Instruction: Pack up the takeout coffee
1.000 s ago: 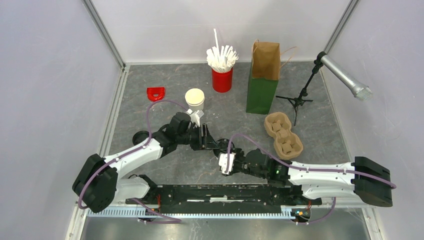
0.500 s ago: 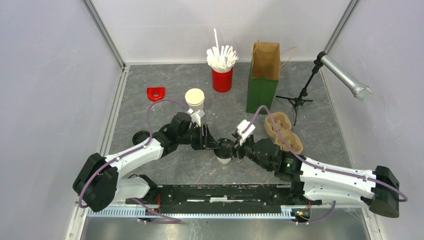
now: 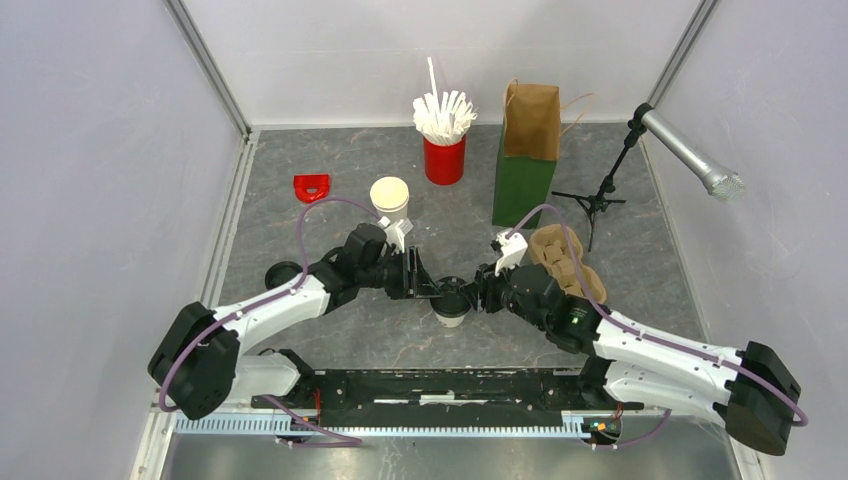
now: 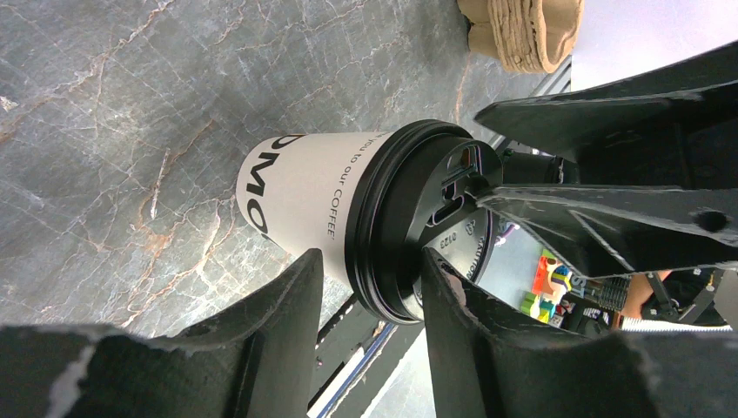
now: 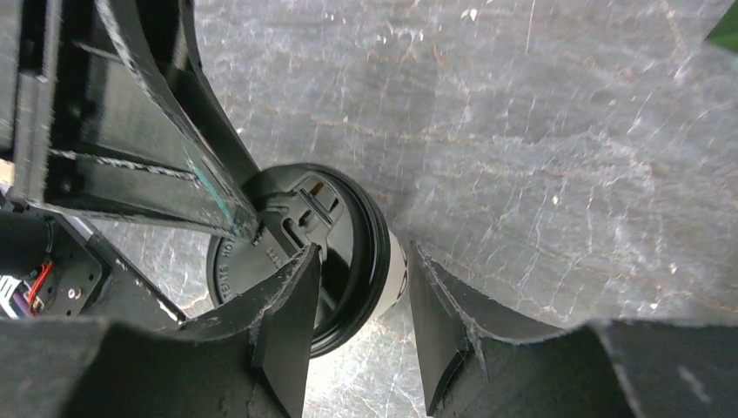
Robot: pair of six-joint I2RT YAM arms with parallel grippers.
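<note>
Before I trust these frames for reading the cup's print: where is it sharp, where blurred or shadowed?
Left wrist: print on the takeout coffee is sharp, the left fingers dark, nearly featureless. Right wrist: lid sharp, no print visible, marble table hazy at right. Top external: evenly lit, print unreadably small.

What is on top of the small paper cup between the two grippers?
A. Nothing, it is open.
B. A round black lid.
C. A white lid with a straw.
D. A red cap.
B: the left wrist view shows the takeout coffee closed by a round black lid.
</note>
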